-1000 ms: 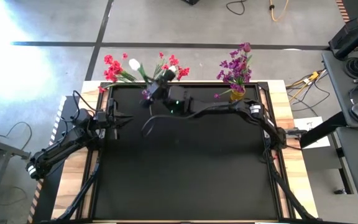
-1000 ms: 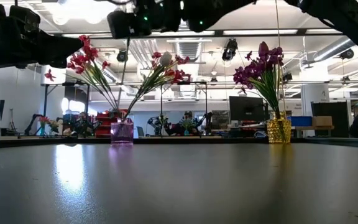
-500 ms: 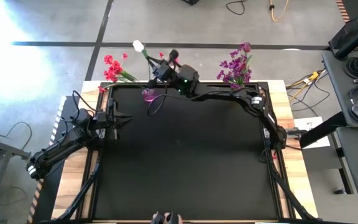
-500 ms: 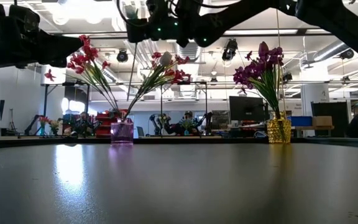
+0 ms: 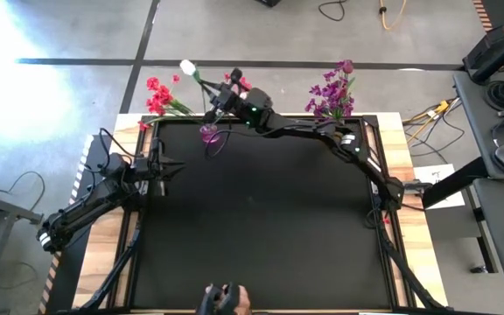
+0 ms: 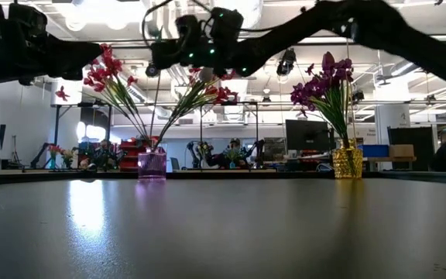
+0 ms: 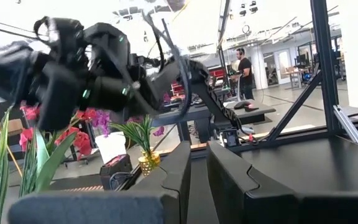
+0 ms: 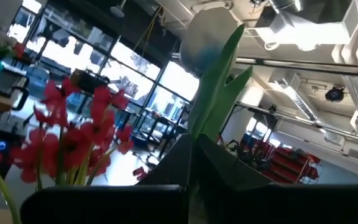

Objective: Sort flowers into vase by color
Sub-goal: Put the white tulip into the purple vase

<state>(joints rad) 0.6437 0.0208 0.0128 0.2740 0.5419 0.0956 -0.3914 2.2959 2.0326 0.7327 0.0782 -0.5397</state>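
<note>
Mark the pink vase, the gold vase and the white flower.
pink vase (image 6: 152, 164), low view, middle of its glass body
gold vase (image 6: 347, 163), low view, middle of its body
white flower (image 5: 186, 66), high view, on the bloom

The right hand hides most of the pink vase; the white bud's stem is perhaps pinched.

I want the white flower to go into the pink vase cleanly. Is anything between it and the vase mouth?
The right gripper holds the white flower above the pink vase. The red flowers already in it fan out around the mouth, crowding the way down.
</note>
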